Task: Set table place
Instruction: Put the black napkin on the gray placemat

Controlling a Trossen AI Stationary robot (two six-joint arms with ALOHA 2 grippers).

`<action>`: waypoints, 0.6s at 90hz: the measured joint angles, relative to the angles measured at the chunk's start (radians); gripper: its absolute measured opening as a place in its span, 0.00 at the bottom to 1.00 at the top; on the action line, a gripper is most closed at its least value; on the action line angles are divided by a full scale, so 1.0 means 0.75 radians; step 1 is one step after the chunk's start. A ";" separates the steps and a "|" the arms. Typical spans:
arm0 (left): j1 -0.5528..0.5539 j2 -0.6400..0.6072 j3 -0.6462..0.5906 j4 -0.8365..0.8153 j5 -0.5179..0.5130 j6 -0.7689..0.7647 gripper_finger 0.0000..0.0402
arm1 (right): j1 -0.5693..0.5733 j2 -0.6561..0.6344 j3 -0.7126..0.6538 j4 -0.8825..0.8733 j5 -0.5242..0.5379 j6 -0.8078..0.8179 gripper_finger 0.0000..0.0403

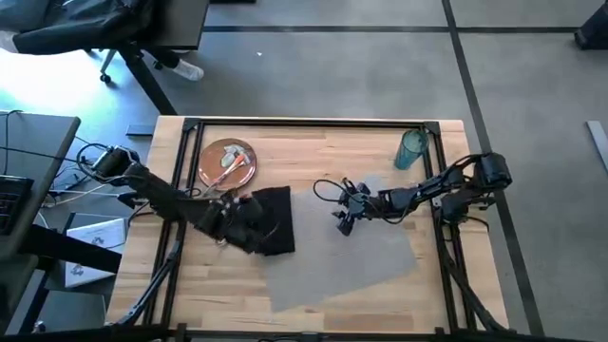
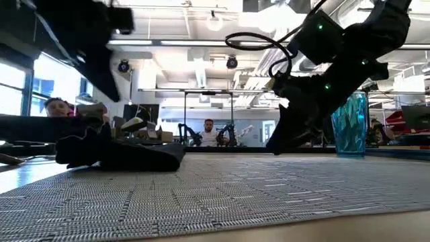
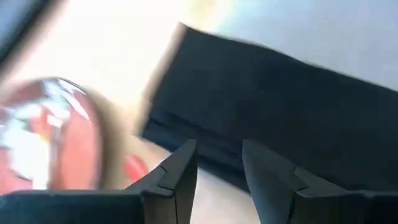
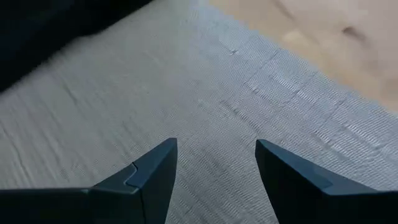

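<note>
The grey woven placemat (image 1: 347, 249) lies skewed on the wooden table (image 1: 313, 142), right of the middle. A black napkin (image 1: 272, 220) lies folded half on the mat's left edge (image 2: 121, 154). My left gripper (image 3: 219, 163) is open low over the napkin's left edge (image 1: 228, 217), which shows past its fingertips. My right gripper (image 4: 216, 163) is open, pointing down over the mat's far part (image 1: 344, 220), with nothing between its fingers. The orange-brown plate (image 1: 228, 163) at the far left carries the cutlery. The teal tumbler (image 1: 410, 149) stands upright at the far right.
The table's black frame rails (image 1: 313, 122) run along its edges. Bare wood (image 1: 218, 285) lies near the front left. Beyond the table, the low view shows people (image 2: 209, 132) and office desks.
</note>
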 joint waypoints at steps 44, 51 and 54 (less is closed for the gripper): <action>0.744 0.239 -0.002 0.369 0.299 0.833 0.28 | 0.122 0.106 0.006 0.052 0.198 0.097 0.51; 0.796 0.294 -0.002 0.395 0.379 0.898 0.28 | 0.122 0.106 0.005 0.053 0.198 0.094 0.51; 0.812 0.316 -0.002 0.394 0.416 0.915 0.28 | 0.122 0.106 0.005 0.054 0.197 0.093 0.51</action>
